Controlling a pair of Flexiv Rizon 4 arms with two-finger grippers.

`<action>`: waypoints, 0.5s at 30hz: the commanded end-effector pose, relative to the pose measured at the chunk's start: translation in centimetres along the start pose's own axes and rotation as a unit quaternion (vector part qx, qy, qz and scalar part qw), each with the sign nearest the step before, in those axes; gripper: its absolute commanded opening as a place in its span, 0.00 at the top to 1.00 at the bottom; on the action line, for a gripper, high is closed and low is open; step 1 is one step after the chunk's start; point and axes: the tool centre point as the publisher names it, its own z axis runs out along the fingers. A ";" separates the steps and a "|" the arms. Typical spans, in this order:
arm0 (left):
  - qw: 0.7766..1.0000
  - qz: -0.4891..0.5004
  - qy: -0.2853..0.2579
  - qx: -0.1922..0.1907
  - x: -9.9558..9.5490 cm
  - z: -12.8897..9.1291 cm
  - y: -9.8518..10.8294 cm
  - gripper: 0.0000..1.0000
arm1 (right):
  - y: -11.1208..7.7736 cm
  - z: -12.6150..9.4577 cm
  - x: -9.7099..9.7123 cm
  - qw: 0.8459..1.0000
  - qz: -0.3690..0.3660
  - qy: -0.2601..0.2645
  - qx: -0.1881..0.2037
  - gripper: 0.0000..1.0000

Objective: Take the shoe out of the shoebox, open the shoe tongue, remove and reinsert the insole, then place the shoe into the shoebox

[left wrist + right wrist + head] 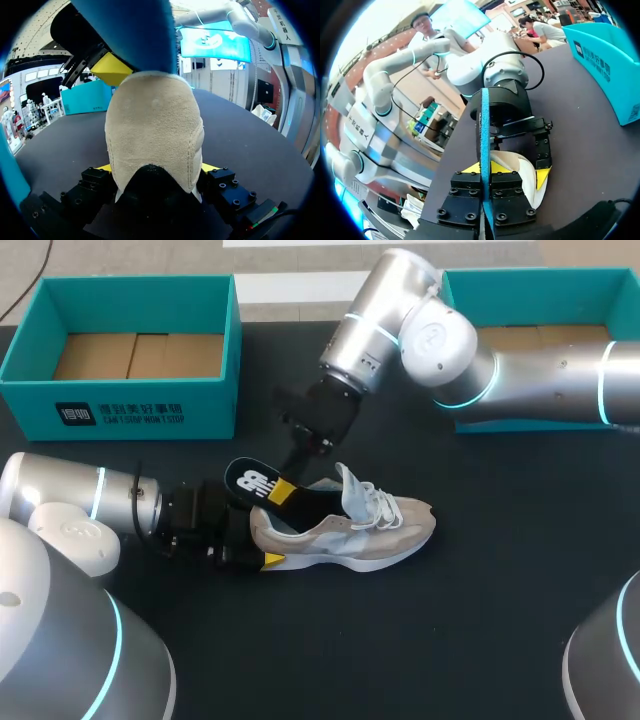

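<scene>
The shoe (350, 530) lies on its sole in the middle of the black table (450, 640), with the toe toward the robot's right and the heel toward its left, outside both boxes. It looks light. The beige upper is soft and would fold under pressure, while the sole and the heel cup seem firmer, so the heel is probably the safest place to hold it steady. The tongue (350, 485) stands up and leaves the mouth of the shoe open. The insole (255, 485) is black on top and blue underneath. It sticks out of the heel end at a slant, and its front part is hidden inside the shoe. It is thin and most likely bends easily, so a flat pinch near its heel end suits it better than a push. The left gripper (258, 537) is closed on the shoe. In the left wrist view its two yellow tips touch the heel (155, 135) from both sides, moderately apart. The right gripper (285, 488) comes from above and is nearly closed. In the right wrist view its fingers (469, 168) pinch the thin insole (485, 125) edge-on between them. The left shoebox (130, 405) and the right shoebox (530, 285) stand at the far side of the table, well apart from the shoe.
</scene>
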 end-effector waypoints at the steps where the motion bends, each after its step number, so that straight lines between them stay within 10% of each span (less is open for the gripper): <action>1: 1.000 0.000 0.000 0.000 0.0 0.1 0.0 1.00 | 0.6 -0.2 -0.1 1.000 0.000 -0.007 0.001 1.00; 11: 1.000 0.000 0.000 0.000 0.0 0.1 0.0 1.00 | 4.9 -5.2 1.2 0.994 -0.024 -0.092 -0.054 1.00; 15: 1.000 0.000 0.000 0.000 0.0 0.1 0.0 1.00 | 6.9 -6.8 1.3 0.979 -0.053 -0.117 -0.157 1.00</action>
